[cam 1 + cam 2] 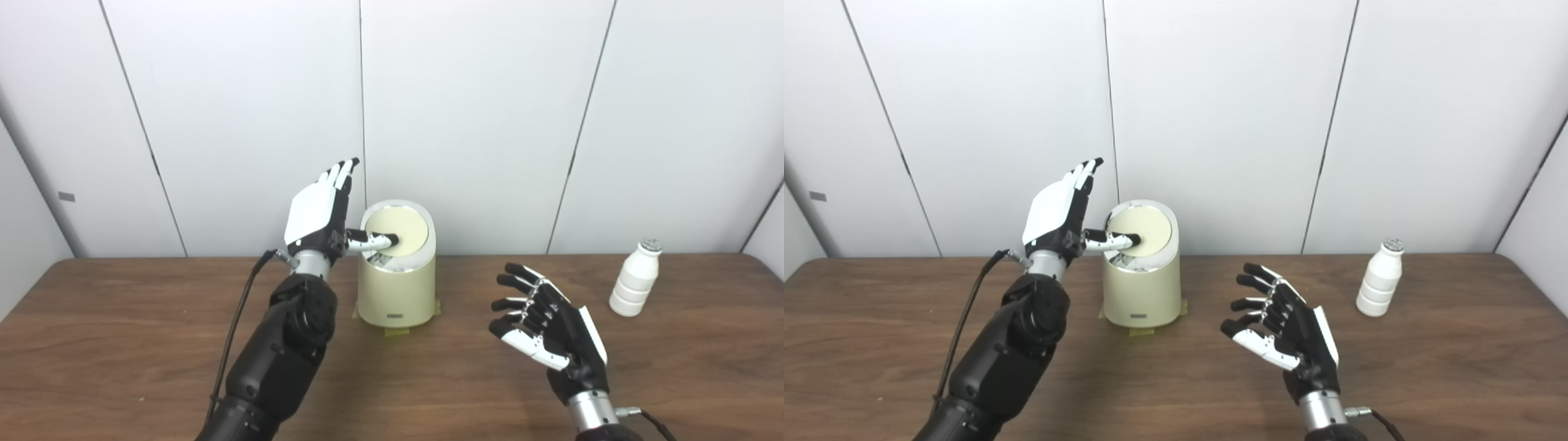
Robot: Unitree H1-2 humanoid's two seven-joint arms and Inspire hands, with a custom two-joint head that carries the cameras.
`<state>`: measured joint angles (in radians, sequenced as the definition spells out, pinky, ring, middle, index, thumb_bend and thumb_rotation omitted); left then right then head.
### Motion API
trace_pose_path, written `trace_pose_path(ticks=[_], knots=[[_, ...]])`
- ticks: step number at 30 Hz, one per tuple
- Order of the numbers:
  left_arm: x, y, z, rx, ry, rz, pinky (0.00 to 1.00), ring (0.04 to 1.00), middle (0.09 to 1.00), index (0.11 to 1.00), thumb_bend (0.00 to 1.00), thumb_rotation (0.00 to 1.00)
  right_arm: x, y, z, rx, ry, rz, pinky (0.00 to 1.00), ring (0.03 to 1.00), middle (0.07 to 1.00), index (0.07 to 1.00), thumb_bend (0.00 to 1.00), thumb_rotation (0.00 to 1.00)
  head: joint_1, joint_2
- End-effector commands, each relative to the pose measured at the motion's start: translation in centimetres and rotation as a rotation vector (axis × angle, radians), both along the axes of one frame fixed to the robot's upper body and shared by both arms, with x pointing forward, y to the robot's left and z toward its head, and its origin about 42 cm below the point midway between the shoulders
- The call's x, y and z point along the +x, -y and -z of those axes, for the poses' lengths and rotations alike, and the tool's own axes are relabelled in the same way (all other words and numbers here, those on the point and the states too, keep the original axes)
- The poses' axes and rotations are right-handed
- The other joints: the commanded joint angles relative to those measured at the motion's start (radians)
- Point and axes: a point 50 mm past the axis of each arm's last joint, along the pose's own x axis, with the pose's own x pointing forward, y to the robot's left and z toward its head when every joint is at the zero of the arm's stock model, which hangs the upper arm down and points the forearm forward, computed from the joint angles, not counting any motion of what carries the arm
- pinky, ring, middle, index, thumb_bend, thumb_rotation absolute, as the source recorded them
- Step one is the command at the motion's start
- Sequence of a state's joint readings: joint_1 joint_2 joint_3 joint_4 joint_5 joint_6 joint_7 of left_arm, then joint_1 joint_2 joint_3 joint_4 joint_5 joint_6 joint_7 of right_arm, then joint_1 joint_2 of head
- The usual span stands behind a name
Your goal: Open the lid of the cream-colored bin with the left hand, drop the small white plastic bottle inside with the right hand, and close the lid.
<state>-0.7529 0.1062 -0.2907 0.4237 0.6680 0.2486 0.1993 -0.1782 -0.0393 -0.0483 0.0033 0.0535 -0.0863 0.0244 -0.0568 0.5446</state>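
The worktop (122,318) was dark wood-grain with a smooth, low-sheen finish. The cream-colored bin (397,293) looked like smooth satin plastic; its lid (401,229) was matt, ringed by a glossy white rim. The small white plastic bottle (635,278) was ribbed and slightly glossy. Both hands, left (315,214) and right (551,321), had glossy black-and-white plastic shells with metal wrists.

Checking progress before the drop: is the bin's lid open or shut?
Shut. The lid lies flush in its rim, no gap showing at the front of the bin, with the left robot hand thumb on it.
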Motion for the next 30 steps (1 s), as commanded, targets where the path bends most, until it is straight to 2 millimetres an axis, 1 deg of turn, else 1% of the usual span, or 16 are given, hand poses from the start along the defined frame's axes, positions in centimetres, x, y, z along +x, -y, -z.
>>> trace_pose_path(ticks=[1,4,6,8,11,14,17,19,23,26,30], knots=[[0.7,1.6,-3.3,0.025,0.116,0.031,1.0,1.0,1.0,1.0,0.87,0.17,0.7,-0.7,-2.6,0.013,0.11,-0.016,0.44,0.579,0.747,0.76,0.68,0.28,-0.001,0.003],[0.7,2.0,-2.9,0.087,0.123,0.023,1.0,1.0,1.0,1.0,0.89,0.18,0.7,-0.8,-2.6,0.017,0.11,-0.016,0.44,0.579,0.746,0.755,0.69,0.28,-0.002,0.005],[0.7,2.2,-2.7,0.135,0.133,0.018,1.0,1.0,1.0,1.0,0.89,0.18,0.6,-0.8,-2.7,0.019,0.11,-0.019,0.45,0.578,0.746,0.755,0.69,0.28,-0.002,0.006],[0.6,2.3,-2.7,0.215,0.164,0.005,1.0,1.0,1.0,1.0,0.89,0.17,0.6,-0.9,-2.7,0.018,0.112,-0.018,0.44,0.577,0.745,0.753,0.69,0.28,-0.001,0.007],[0.6,2.4,-2.8,0.361,0.196,-0.007,1.0,1.0,1.0,1.0,0.9,0.13,0.7,-0.8,-2.7,0.018,0.113,-0.019,0.44,0.571,0.739,0.752,0.7,0.28,0.001,0.008],[0.5,2.3,-3.3,0.502,0.169,-0.006,1.0,1.0,1.0,1.0,0.9,0.1,0.8,-0.7,-2.7,0.017,0.113,-0.018,0.44,0.567,0.736,0.752,0.68,0.27,0.004,0.008],[0.2,2.4,-3.9,0.621,0.115,-0.007,1.0,1.0,1.0,1.0,0.94,0.08,0.7,-0.7,-2.7,0.016,0.11,-0.018,0.44,0.574,0.74,0.755,0.69,0.29,0.005,0.009],[0.0,2.4,-4.2,0.683,0.092,-0.012,1.0,1.0,1.0,1.0,0.97,0.11,0.7,-0.7,-2.8,0.016,0.108,-0.017,0.44,0.578,0.743,0.757,0.7,0.29,0.005,0.009],[-0.4,2.2,-4.6,0.745,0.051,-0.016,1.0,1.0,1.0,1.0,0.97,0.07,0.8,-0.7,-2.6,0.015,0.11,-0.016,0.44,0.578,0.744,0.755,0.69,0.28,0.01,0.008],[-0.5,2.0,-4.7,0.779,0.025,-0.022,1.0,1.0,1.0,1.0,1.0,0.08,0.9,-0.6,-2.5,0.018,0.108,-0.018,0.45,0.581,0.747,0.757,0.7,0.3,0.01,0.008],[-0.7,1.8,-4.9,0.804,-0.009,-0.027,1.0,1.0,1.0,1.0,1.0,0.1,0.9,-0.7,-2.5,0.023,0.106,-0.019,0.44,0.582,0.748,0.757,0.7,0.29,0.011,0.008]])
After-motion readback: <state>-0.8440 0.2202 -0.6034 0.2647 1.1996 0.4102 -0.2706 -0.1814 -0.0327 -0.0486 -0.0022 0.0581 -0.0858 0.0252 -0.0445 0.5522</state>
